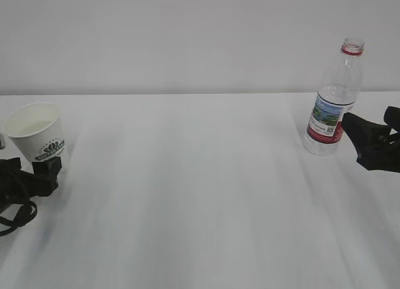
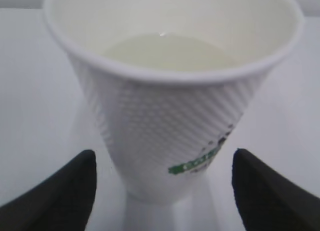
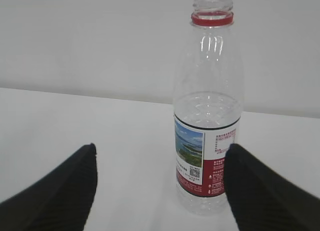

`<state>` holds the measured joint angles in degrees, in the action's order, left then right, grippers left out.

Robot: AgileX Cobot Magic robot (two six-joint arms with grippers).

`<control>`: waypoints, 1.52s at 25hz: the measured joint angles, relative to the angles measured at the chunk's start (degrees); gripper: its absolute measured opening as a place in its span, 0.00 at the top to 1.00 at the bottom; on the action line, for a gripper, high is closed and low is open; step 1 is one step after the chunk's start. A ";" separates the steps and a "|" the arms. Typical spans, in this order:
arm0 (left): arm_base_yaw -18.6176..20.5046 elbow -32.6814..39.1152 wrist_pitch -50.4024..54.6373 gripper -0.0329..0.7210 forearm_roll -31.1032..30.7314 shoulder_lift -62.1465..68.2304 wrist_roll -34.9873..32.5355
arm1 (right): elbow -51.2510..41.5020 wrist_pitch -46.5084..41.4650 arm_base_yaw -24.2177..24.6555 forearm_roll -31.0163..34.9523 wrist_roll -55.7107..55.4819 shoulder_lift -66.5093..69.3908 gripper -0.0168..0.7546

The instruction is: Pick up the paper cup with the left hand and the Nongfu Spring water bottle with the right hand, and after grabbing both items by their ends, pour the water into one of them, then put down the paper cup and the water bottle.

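Standing apart at table edges, paper cup [image 1: 35, 134] between spread left tool [image 2: 162, 191], bottle [image 1: 334, 101] off spread right tool [image 3: 160, 191].

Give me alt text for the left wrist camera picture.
A white paper cup with a green logo stands on a white table, with pale liquid inside. The left gripper is open, its two black fingers either side of the cup's base, apart from it.

Dimpled paper cup [image 2: 170, 116], clear ribbed plastic bottle [image 3: 207, 116]
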<state>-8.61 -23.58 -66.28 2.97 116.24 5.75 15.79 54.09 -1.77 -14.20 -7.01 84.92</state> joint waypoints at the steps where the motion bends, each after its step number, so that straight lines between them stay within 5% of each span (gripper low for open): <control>1: 0.00 0.72 0.00 0.14 0.00 -0.25 0.00 | 0.00 0.00 0.00 0.00 0.00 0.00 0.21; 12: 0.00 7.38 0.00 0.14 0.00 -8.09 0.00 | 0.00 0.00 0.00 -0.95 0.00 -0.36 0.21; 38: 0.00 8.04 4.40 0.17 -0.13 -28.70 0.00 | -0.10 -14.27 0.00 -1.14 0.00 -20.84 0.21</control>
<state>-8.61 -15.54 -61.88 2.84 87.55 5.75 15.70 39.82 -1.77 -15.34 -7.01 64.08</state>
